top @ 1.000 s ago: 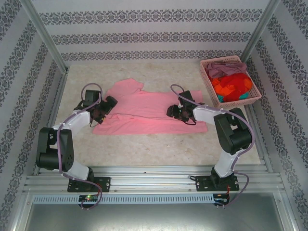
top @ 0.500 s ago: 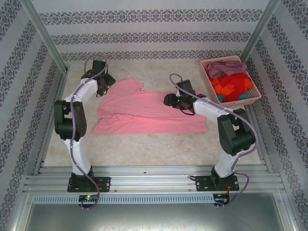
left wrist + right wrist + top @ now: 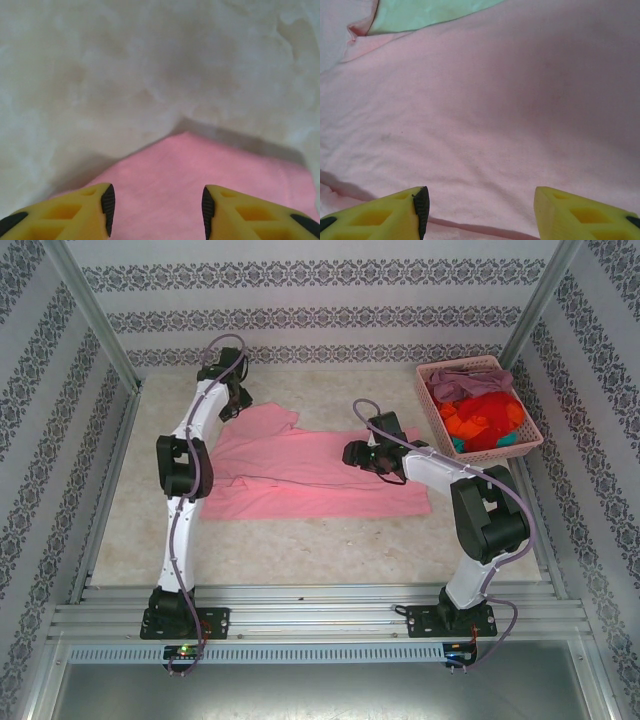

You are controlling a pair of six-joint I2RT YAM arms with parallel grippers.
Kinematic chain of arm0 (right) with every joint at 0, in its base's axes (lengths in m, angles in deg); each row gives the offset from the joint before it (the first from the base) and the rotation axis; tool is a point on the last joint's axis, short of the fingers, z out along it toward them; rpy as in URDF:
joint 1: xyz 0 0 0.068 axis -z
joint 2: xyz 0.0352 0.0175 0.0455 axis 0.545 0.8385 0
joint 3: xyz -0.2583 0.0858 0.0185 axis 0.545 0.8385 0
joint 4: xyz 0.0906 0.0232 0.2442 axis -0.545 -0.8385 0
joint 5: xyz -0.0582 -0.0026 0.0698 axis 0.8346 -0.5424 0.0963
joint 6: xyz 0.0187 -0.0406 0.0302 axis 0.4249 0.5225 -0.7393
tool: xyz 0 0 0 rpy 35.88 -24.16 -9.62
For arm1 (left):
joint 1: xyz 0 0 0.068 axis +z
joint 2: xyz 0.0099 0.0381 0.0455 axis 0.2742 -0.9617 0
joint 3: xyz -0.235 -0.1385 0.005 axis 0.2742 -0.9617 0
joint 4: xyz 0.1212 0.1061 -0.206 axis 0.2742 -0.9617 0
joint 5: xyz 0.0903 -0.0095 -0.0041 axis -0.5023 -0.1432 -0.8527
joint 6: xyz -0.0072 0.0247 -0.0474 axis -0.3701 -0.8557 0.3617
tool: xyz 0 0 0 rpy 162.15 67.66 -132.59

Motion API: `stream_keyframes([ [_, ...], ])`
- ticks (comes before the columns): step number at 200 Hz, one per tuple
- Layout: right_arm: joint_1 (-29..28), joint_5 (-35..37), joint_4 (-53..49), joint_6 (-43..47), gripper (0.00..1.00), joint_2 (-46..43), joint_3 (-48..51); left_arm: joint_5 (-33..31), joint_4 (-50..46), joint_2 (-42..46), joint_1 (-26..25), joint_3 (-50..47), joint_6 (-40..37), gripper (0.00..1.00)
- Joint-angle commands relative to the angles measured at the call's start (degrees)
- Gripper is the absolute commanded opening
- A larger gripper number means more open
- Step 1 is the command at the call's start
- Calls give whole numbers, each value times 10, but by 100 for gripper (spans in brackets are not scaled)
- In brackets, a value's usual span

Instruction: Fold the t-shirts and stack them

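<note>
Left fingers (image 3: 75, 210): yellow, black pads, standing moderately apart with nothing between them. They are poised over a rounded corner of the light pink t-shirt (image 3: 200, 170), where it meets the pale counter (image 3: 150, 60). Whether the tips touch the cloth I cannot tell.

Right fingers (image 3: 380, 215): also apart and empty, low over the shirt's flat middle, with a fold ridge running just under them. A sliver of counter shows at top left.

From the top view, the pink t-shirt (image 3: 310, 475) lies mid-counter with its long axis left to right. One lobe, seemingly a sleeve, juts toward the far left beside the left arm's tip (image 3: 233, 403). A crease runs lengthwise. The collar cannot be made out, so I cannot tell which way it heads. The right arm covers its right end.

Far right, close beside the t-shirt, a pink basket (image 3: 431, 408) holds heaped mauve (image 3: 470, 380), orange-red (image 3: 485, 420) and teal (image 3: 512, 441) shirts, their shapes tangled.
</note>
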Motion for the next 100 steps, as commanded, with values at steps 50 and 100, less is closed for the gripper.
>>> stream_keyframes([
  [50, -5, -4, 30, -10, 58, 6, 21, 12, -70, -83, -2, 79, -98, 48],
  [100, -6, 2, 31, -10, 58, -3, 31, 23, -105, -102, -1, 80, -133, 38],
])
